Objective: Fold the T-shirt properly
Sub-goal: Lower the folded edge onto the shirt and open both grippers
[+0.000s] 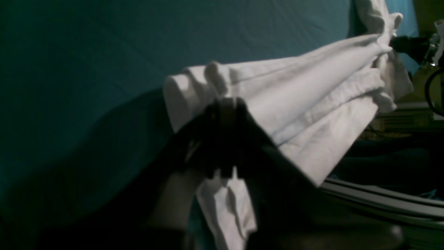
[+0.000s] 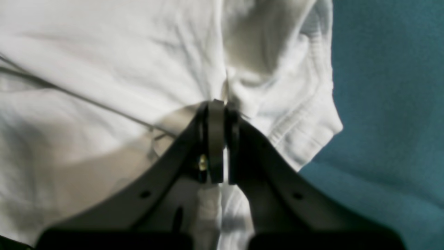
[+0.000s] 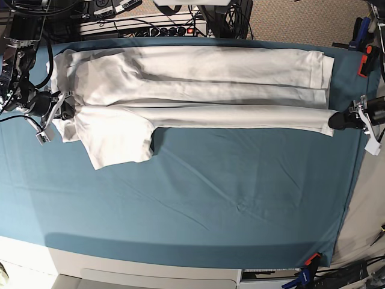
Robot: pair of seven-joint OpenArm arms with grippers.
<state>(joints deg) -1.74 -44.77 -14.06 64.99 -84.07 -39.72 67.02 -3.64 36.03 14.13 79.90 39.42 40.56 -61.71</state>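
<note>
The plain white short-sleeved cotton T-shirt (image 3: 192, 90) lies stretched lengthwise across the far half of the teal cloth-covered table (image 3: 198, 198), its body folded over along a long crease, with one sleeve (image 3: 117, 141) spilling toward the near side at the collar end. It looks light, soft and limp: it will sag and wrinkle wherever it hangs unsupported, and thin layers could slip apart unless they are pinched together. The best holds appear to be the hemmed edges and seams at the two ends of the fold line, where the fabric is thicker. The black left gripper (image 1: 227, 104) has its jaws pressed together on a bunched, pleated edge of the shirt, the cloth fanning out from the pinch. The black right gripper (image 2: 218, 107) is likewise clamped tight on white fabric close to a ribbed, stitched edge. Between the two grips the folded edge runs taut and nearly straight, a little above the table.
</note>
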